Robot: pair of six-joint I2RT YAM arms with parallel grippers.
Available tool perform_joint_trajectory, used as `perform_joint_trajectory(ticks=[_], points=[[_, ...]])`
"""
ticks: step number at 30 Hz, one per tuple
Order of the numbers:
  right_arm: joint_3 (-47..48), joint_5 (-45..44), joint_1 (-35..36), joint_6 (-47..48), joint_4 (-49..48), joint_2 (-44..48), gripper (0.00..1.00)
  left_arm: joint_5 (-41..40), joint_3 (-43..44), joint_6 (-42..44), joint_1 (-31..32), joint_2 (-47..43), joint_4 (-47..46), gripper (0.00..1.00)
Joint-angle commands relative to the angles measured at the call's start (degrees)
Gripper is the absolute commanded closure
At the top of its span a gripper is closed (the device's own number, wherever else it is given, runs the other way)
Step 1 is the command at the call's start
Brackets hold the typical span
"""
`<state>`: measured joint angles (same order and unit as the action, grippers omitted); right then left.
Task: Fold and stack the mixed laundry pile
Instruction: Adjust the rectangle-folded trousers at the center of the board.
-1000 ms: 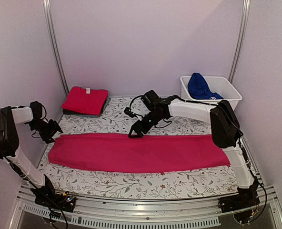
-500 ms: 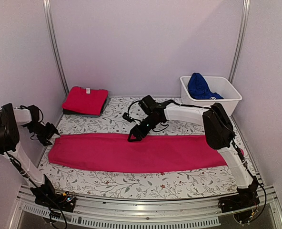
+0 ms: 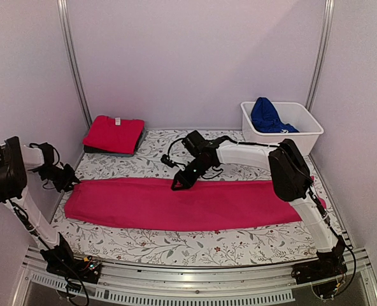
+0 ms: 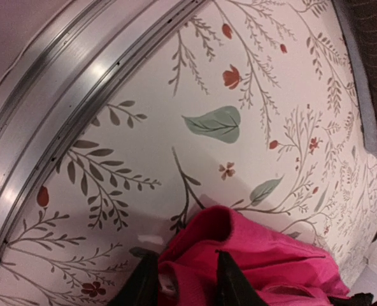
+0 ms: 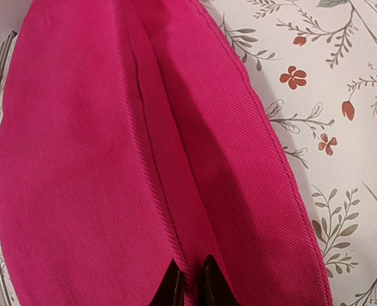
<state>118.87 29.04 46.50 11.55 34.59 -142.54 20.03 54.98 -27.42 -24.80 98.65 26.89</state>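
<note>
**Both grippers pinching the magenta-pink garment**

The magenta-pink garment [image 3: 188,204] lies as one long flat strip running left to right across the middle of the counter, on the floral cloth [image 3: 176,245].

The left gripper [image 3: 66,179] is at the strip's far-left end. In the left wrist view its fingers [image 4: 230,284] are pressed onto a bunched lump of the magenta fabric, raised slightly off the floral cloth.

The right gripper [image 3: 177,185] is at the strip's far long edge, a little left of its middle. In the right wrist view the jaws are nearly together, with a thin ridge of magenta fabric caught between the fingertips [image 5: 172,285].

The red tee [image 3: 112,132] is folded square at the far-left corner, on top of a folded charcoal garment [image 3: 106,151].

The royal blue garment [image 3: 265,116] is heaped unfolded in the white tub [image 3: 306,131] at the far right.
</note>
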Motion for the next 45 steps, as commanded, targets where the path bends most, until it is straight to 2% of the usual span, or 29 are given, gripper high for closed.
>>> perform_joint_trajectory(ticks=[1, 2, 5, 12, 18, 29, 33, 45], points=[[0.83, -0.36, 0.35, 0.06, 0.18, -0.34, 0.97, 2.15, -0.94, 0.96, -0.44, -1.83, -1.78, 0.80], [0.80, -0.57, 0.35, 0.10, 0.33, -0.02, 1.00, 2.07, -1.15, 1.04, -0.52, -2.83, -1.54, 0.86], [0.08, -1.11, 0.35, 0.01, 0.73, 1.66, 1.00, 2.02, -0.86, 1.69, -0.52, -5.32, 0.01, 1.00], [-3.98, -3.37, 0.19, 1.01, 1.80, 7.12, 1.00, 1.96, 1.18, 2.88, -0.54, -11.25, 4.52, 1.00], [-3.98, -3.66, -2.01, 0.47, 1.74, 10.37, 1.00, 4.11, 4.30, 1.42, -0.28, -12.60, 4.91, 1.00], [1.06, -0.71, -4.06, -1.97, 0.57, 2.99, 1.00, 2.97, 6.84, -0.54, 2.53, -3.07, -3.19, 1.00], [1.89, -2.55, -4.05, -2.16, 0.25, 0.58, 1.00, 1.56, 7.18, -1.16, 3.51, 1.00, -4.64, 1.00], [3.62, -10.03, -4.06, -3.13, 0.20, -1.84, 1.00, -1.83, 9.04, -0.71, 3.38, 5.39, -5.00, 1.00]])
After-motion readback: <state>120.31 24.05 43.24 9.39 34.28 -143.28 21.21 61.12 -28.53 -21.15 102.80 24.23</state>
